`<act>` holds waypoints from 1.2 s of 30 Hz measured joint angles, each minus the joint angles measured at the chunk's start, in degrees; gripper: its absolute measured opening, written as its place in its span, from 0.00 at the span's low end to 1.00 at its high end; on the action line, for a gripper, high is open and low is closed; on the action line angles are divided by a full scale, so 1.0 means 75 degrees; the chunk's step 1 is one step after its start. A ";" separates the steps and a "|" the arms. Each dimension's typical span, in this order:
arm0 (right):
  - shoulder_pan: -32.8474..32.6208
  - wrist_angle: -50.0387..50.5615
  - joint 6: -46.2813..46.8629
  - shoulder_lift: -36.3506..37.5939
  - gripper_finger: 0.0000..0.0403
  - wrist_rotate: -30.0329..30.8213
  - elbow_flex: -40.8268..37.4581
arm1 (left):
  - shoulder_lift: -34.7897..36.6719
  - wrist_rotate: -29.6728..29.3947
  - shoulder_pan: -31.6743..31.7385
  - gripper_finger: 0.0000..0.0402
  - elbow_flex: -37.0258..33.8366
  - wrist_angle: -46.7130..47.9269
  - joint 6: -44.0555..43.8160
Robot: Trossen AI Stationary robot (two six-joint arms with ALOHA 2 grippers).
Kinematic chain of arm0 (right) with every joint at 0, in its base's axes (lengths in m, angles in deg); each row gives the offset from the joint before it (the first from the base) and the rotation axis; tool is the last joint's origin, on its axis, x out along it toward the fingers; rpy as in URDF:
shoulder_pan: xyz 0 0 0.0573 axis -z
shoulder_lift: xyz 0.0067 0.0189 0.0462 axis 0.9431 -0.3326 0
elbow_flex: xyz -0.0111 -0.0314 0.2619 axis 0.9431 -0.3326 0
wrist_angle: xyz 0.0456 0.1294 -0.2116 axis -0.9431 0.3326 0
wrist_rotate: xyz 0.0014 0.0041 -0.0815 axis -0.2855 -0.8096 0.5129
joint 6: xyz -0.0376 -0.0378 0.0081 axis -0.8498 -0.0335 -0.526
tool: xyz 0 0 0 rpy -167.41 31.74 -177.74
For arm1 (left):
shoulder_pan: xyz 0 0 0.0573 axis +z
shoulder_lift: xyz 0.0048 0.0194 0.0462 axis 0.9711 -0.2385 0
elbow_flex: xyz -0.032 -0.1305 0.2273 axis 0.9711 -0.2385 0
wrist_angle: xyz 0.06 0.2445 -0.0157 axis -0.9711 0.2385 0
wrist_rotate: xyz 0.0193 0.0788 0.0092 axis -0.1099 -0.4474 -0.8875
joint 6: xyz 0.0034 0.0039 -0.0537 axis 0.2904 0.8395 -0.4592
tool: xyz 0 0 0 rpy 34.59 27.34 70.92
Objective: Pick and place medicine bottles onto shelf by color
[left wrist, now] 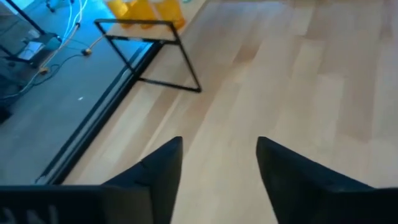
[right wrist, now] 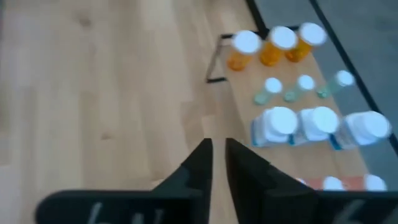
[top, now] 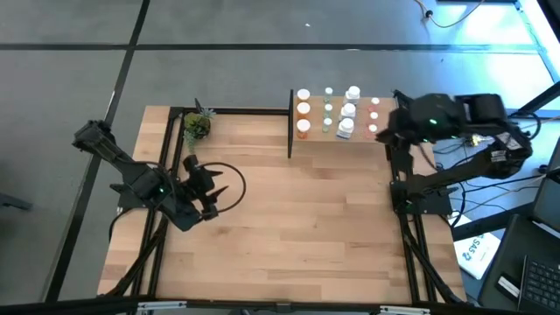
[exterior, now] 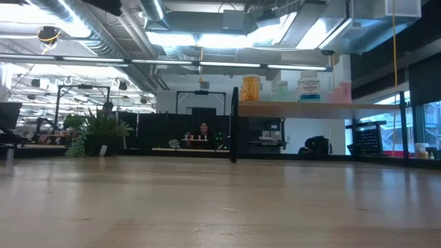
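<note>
The shelf [top: 317, 133] stands at the table's far edge and carries the medicine bottles in rows by color: orange [top: 303, 109], green [top: 328, 109], white [top: 349, 109] and pinkish-red [top: 374, 114]. They also show in the right wrist view: orange [right wrist: 270, 46], green [right wrist: 292, 90], white [right wrist: 317, 124]. My right gripper [top: 381, 131] hovers by the shelf's right end, its fingers [right wrist: 217, 155] shut and empty. My left gripper [top: 223, 188] is over the table's left part, open and empty [left wrist: 219, 168].
A small potted plant [top: 197, 125] stands at the table's far left corner. The shelf's black frame [left wrist: 155, 56] rises from the tabletop. Bare wood [top: 297, 227] lies between the two arms. A person sits in the room beyond [exterior: 204, 129].
</note>
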 joint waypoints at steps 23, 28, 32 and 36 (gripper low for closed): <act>-0.3004 -0.4113 0.1462 0.4210 0.01 -0.0411 -0.5654 | 0.3350 -0.1078 -0.1864 0.01 -0.1085 0.0672 0.0472; -0.3143 -0.5241 0.1092 0.5014 0.01 -0.0503 -0.6602 | 0.4758 -0.1001 -0.2551 0.01 -0.2224 -0.1294 0.1917; -0.3143 -0.6617 0.0816 0.5583 0.00 -0.0902 -0.7559 | 0.5790 -0.0118 -0.2831 0.00 -0.2969 -0.3176 0.3660; -0.3143 -0.7509 0.0668 0.5851 0.00 -0.1249 -0.8343 | 0.6558 0.1034 -0.2868 0.00 -0.3785 -0.4785 0.5410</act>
